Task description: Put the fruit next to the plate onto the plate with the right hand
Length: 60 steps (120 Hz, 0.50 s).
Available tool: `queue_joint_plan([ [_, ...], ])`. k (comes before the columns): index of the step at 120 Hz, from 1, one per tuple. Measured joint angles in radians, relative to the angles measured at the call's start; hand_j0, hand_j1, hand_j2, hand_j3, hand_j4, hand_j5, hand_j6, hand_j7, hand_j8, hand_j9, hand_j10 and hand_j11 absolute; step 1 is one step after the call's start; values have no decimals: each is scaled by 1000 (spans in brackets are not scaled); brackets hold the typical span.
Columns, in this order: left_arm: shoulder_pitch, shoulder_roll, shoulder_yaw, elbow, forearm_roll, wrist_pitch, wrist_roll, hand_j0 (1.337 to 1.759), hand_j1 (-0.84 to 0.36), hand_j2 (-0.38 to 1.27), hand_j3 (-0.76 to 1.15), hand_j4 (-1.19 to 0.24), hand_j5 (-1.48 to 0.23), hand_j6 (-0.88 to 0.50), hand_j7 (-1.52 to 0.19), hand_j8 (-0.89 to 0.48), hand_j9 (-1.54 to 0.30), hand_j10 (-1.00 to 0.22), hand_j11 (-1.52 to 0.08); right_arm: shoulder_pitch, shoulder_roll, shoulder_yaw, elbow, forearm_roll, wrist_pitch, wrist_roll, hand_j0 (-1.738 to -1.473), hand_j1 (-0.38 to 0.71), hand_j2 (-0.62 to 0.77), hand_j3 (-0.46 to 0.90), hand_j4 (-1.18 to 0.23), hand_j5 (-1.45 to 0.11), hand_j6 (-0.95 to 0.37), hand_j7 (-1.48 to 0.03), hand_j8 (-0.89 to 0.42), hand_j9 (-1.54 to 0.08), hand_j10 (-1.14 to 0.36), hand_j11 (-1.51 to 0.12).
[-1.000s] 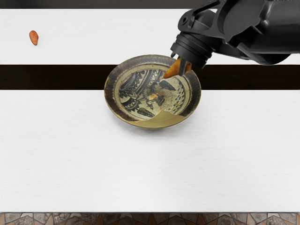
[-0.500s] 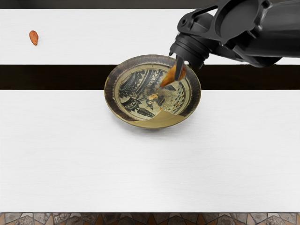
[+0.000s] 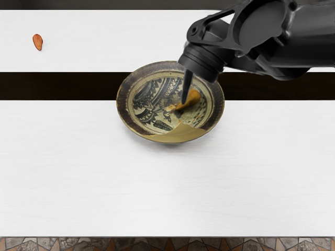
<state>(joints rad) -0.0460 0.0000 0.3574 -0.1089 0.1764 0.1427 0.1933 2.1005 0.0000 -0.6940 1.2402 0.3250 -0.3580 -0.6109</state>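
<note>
A patterned brown plate [image 3: 125, 107] sits in the middle of the table. My right arm reaches in from the upper right, and its black forearm hides most of the right hand [image 3: 187, 97]. One dark finger [image 3: 186, 83] points down over the plate's inner right part. An orange piece of fruit [image 3: 192, 98] hangs at that fingertip, just above the plate's patterned floor, and the hand looks shut on it. The left arm is out of view.
A second small orange fruit piece [image 3: 37, 42] lies far off at the table's back left. A dark stripe [image 3: 57, 86] crosses the white table [image 3: 157, 183] behind the plate. Tiled floor shows along the bottom edge.
The right hand has moved left and down from the plate's far right rim to over its inside, carrying the orange fruit lower towards the plate floor.
</note>
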Motion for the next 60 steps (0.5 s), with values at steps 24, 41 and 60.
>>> queue_joint_plan([
  [24,0,0,0,0,0,0,0,1658,349,0,0,-1,0,-1,0,-1,0,0,0,-32,-53,153,167,-2,-46,0,-1658,-297,1,0,-47,-60,-45,-60,-42,-60,-46,-60],
  [41,0,0,0,0,0,0,0,1658,349,0,0,-1,0,-1,0,-1,0,-1,0,-34,-208,263,312,-9,-55,0,-1658,-297,-3,0,-45,-58,-45,-58,-43,-58,-45,-58],
  [60,0,0,0,0,0,0,0,1658,349,0,0,-1,0,-1,0,-1,0,0,0,-54,-414,352,447,-27,-7,0,-1658,-295,-7,0,-47,-60,-47,-60,-46,-60,-47,-60],
])
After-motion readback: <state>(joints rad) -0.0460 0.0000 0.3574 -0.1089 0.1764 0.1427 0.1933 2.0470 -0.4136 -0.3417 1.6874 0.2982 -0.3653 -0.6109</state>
